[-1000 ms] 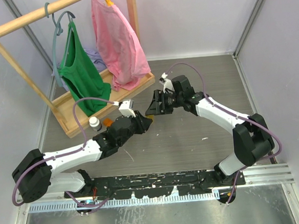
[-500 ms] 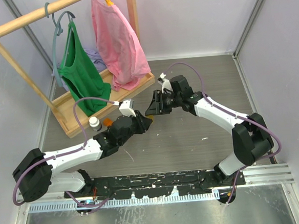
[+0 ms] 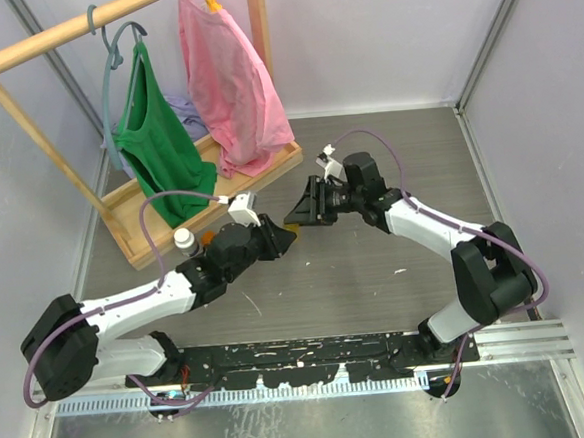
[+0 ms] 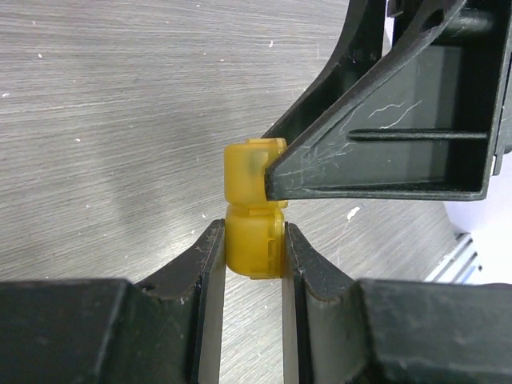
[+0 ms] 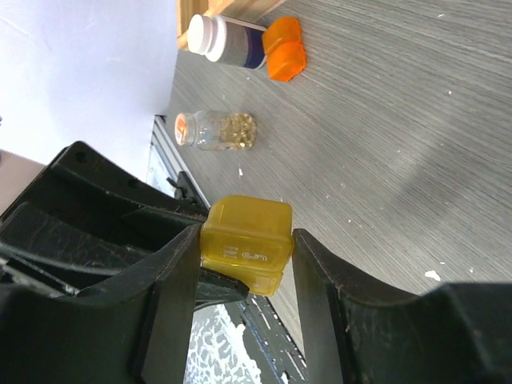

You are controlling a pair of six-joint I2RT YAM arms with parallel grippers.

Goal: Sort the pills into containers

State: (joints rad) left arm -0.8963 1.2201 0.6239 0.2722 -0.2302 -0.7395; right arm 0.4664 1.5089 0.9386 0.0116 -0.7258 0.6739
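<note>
- Up top, the left gripper (image 3: 284,239) and the right gripper (image 3: 298,219) meet tip to tip over the grey table (image 3: 377,293), near a wooden rack (image 3: 58,33) with clothes.
- Left wrist view: the left fingers (image 4: 210,272) pinch the bottom cell of the yellow pill box (image 4: 254,208). The right gripper squeezes the top cell.
- Right wrist view: the right fingers (image 5: 320,280) hold the pill box tight, up off the table. A white-capped bottle (image 5: 228,46), a clear bottle (image 5: 216,130) and an orange box (image 5: 284,50) sit well apart from it.

Probably robot lab cell: plain panel walls (image 3: 379,32), aluminium rail (image 3: 521,340), wooden clothes rack (image 3: 49,40).
</note>
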